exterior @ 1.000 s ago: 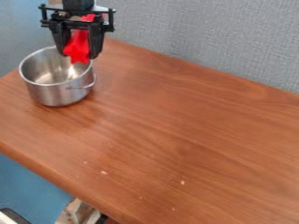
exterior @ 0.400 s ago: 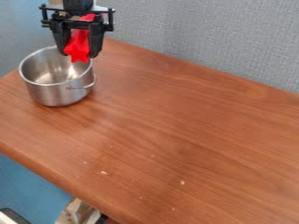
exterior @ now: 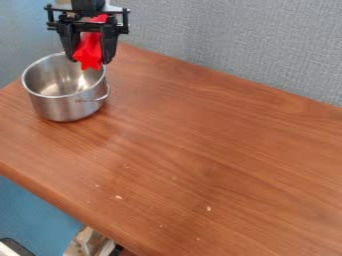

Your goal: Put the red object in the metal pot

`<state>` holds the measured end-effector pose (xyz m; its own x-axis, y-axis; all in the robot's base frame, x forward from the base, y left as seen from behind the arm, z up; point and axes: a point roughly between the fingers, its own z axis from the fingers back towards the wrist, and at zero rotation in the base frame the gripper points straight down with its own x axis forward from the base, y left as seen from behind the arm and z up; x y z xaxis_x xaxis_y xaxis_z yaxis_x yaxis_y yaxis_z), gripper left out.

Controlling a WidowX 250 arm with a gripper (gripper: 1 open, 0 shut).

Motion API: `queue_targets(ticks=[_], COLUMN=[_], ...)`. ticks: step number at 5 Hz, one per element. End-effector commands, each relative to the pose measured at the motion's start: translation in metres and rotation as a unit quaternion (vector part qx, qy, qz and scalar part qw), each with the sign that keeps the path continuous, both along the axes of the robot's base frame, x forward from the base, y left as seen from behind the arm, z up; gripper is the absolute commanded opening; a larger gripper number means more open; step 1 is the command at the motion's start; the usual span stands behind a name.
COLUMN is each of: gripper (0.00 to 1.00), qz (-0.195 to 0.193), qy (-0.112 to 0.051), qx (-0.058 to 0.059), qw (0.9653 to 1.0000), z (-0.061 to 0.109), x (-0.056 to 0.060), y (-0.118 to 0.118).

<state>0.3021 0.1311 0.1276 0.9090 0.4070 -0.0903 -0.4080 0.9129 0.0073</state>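
A bright red object (exterior: 88,51) hangs upright between the black fingers of my gripper (exterior: 88,58), which is shut on it at the top left of the view. It sits just above the far right rim of the metal pot (exterior: 56,92), a shiny round steel pot standing on the wooden table near its left corner. The object's lower end is close to the pot's rim; I cannot tell whether it touches. The pot's inside looks bare.
The brown wooden table (exterior: 201,150) stretches to the right and toward the front, with its edges at the left and bottom. A grey-blue textured wall (exterior: 254,40) rises behind the table.
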Motion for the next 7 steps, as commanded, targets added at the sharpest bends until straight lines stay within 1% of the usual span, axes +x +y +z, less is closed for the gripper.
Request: queue_targets(ticks=[1, 3, 7], gripper=[0.00, 0.00, 0.00], qz=[0.017, 0.035, 0.050], qy=[-0.029, -0.032, -0.032], qx=[0.015, 0.021, 0.029], qw=[0.9993, 0.9987, 0.9978], z=[0.014, 0.010, 0.011], x=[0.003, 0.003, 0.002], y=[0.014, 0.028, 0.037])
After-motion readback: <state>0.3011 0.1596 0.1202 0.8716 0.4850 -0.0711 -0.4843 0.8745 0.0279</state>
